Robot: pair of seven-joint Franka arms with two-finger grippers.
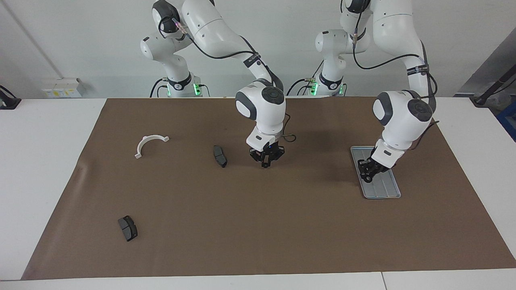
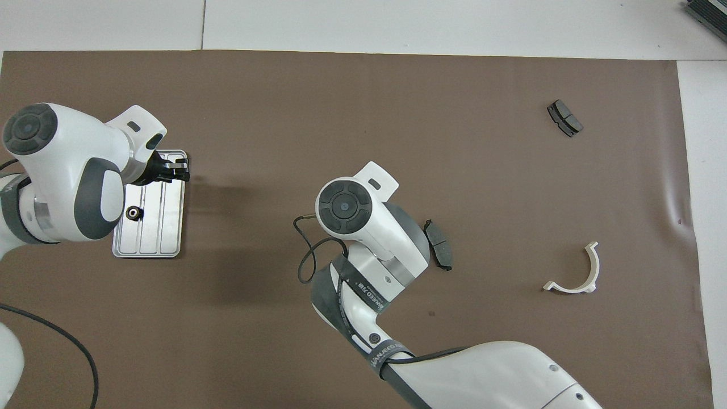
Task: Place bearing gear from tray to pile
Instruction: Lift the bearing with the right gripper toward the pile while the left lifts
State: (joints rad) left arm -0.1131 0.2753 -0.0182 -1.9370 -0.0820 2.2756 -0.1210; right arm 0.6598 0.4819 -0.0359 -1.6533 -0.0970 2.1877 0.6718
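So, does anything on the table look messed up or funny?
Nothing is broken or spilled. The only odd bit is a little wrinkle in the brown mat at the right arm's end of the table. One small black gear sits alone on the tray, which looks fine.
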